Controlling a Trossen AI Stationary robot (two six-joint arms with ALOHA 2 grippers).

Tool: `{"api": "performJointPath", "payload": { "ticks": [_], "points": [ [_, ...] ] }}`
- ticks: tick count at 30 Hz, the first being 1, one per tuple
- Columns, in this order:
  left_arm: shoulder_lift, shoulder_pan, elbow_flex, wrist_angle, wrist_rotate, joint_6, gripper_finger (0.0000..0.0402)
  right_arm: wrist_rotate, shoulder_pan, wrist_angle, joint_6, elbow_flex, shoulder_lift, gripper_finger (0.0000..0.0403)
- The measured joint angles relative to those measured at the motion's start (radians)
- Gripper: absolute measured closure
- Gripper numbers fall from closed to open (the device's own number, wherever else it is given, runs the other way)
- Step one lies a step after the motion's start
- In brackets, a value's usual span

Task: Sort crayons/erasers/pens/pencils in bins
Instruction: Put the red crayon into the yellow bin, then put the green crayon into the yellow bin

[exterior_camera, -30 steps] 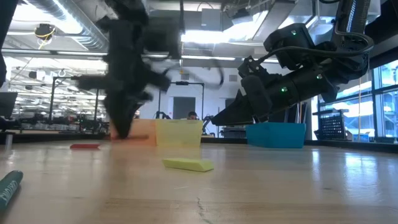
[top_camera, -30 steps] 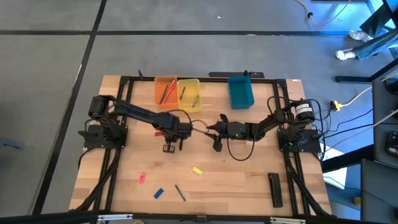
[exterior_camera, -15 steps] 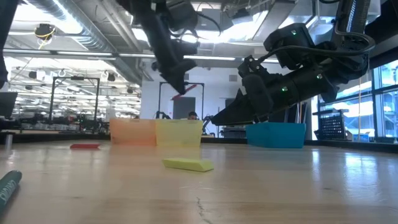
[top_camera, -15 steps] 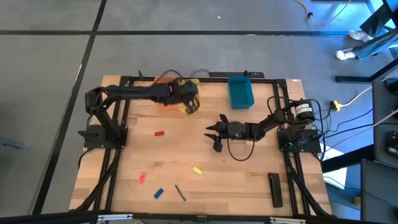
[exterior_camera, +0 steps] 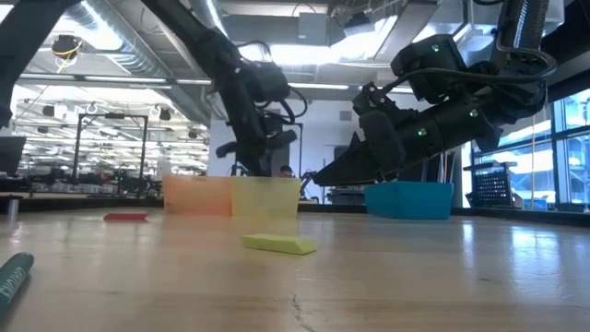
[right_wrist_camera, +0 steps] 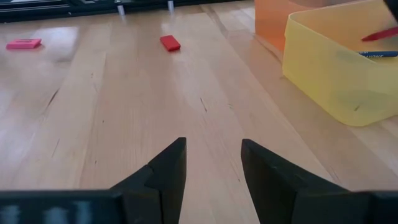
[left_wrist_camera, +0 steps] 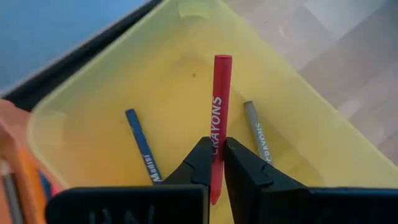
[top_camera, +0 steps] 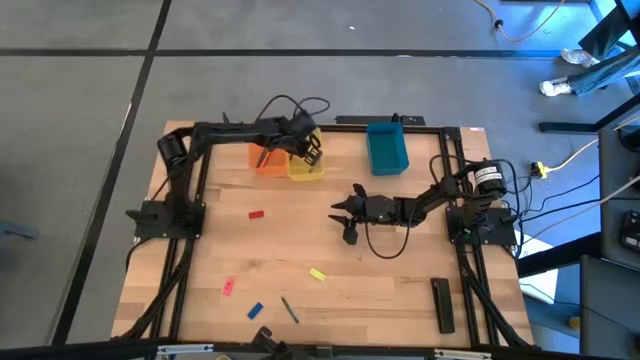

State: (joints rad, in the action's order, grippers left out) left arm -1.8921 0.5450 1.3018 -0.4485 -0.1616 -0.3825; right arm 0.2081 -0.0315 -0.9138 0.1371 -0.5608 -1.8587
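Nearest the front edge of the table, a yellow eraser (top_camera: 317,273), a pink eraser (top_camera: 227,287), a blue eraser (top_camera: 255,311) and a green crayon lie unsorted; a red eraser (top_camera: 257,214) sits farther in. Mid-table, the right gripper (top_camera: 338,210) waits, fingers spread and empty. At the back, the left gripper (top_camera: 308,148) hangs over the yellow bin (top_camera: 308,171), pinching a red crayon (left_wrist_camera: 217,118). Releasing it looks like the next move. The left wrist view shows the blue and grey crayons already inside; the teal bin (top_camera: 386,147) stands well apart.
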Motion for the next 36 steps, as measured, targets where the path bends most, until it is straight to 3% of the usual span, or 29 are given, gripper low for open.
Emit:
{"api": "performJointPath", "payload": {
  "ticks": [7, 16, 24, 29, 33, 36],
  "points": [
    [-0.019, 0.000, 0.000, -0.040, 0.025, -0.037, 0.0370, 0.000, 0.000, 0.000, 0.000, 0.000, 0.000, 0.0246],
    [-0.018, -0.001, 0.001, -0.057, 0.023, -0.052, 0.0305, 0.000, 0.000, -0.001, 0.000, 0.000, 0.000, 0.0246],
    [-0.007, -0.036, 0.042, -0.107, 0.022, 0.025, 0.0290, 0.000, 0.000, 0.000, 0.000, 0.000, 0.000, 0.0246],
    [0.021, -0.147, 0.076, -0.251, -0.030, 0.105, 0.0291, 0.000, 0.000, 0.000, -0.010, 0.000, 0.000, 0.0246],
    [0.055, -0.295, 0.075, -0.340, -0.099, 0.161, 0.0291, 0.000, 0.000, 0.010, -0.011, -0.001, 0.000, 0.0246],
    [0.067, -0.410, 0.065, -0.367, -0.087, 0.182, 0.0291, -0.001, 0.000, 0.010, -0.012, -0.001, 0.000, 0.0246]
  ]
}}
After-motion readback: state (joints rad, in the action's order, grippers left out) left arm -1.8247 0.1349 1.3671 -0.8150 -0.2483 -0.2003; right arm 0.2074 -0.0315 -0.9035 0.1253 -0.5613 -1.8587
